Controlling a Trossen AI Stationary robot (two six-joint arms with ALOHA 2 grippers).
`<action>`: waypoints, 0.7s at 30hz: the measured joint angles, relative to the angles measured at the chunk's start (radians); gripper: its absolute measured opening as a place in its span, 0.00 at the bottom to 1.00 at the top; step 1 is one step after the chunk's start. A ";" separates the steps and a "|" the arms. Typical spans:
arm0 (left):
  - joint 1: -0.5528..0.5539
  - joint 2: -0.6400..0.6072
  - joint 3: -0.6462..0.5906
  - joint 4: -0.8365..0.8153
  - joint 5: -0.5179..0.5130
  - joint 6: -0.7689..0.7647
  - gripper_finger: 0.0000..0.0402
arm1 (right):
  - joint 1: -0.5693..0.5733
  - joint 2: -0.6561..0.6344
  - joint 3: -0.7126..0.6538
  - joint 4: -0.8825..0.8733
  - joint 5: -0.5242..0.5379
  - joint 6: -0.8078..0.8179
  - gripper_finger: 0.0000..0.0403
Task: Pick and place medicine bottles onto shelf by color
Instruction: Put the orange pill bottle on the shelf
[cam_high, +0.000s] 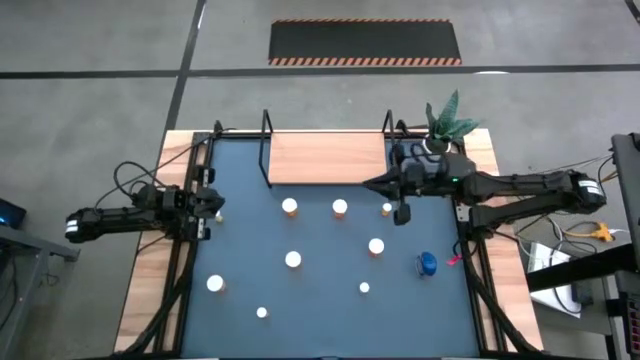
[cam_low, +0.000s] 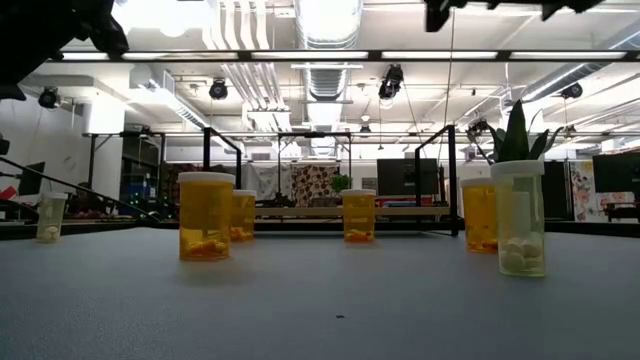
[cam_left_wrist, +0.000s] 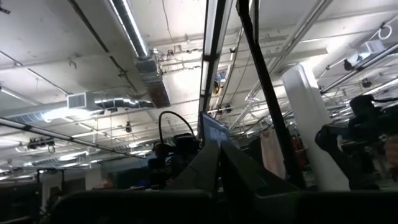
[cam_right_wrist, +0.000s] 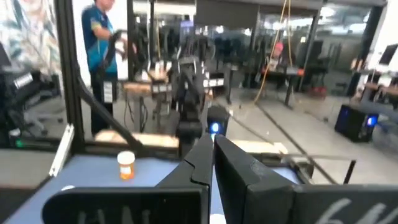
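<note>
**No bottle picked yet; both claws pressed together**

The sort has not begun, by the look of things: the shelf (cam_high: 327, 158) at the far edge of the surface (cam_high: 330, 310) carries nothing, and the medicine bottles (cam_high: 293, 260) stand scattered over the dark mat, the blue bottle (cam_high: 427, 264) towards the right side.

The right claw (cam_high: 375, 184) hangs just in front of the shelf's right end, fingers pressed together and holding nothing. The nearest orange bottle (cam_high: 387, 209) stands just beside it, towards the near side. The left claw (cam_high: 217, 203) rests at the left edge of the mat, likewise pressed together and empty, with a small bottle standing below it.

The next move probably calls for one claw to spread, descend over a chosen bottle and pinch it below the cap.
</note>
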 joint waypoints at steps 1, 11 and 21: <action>0.000 0.000 0.000 0.000 0.000 -0.006 0.00 | 0.002 0.020 0.015 -0.018 0.000 -0.002 0.02; 0.000 0.012 0.000 0.002 0.000 -0.007 0.00 | 0.001 0.196 0.250 -0.337 0.000 -0.027 0.02; 0.000 0.001 0.000 0.007 0.000 -0.007 0.00 | 0.001 0.418 0.536 -0.816 0.003 -0.111 0.02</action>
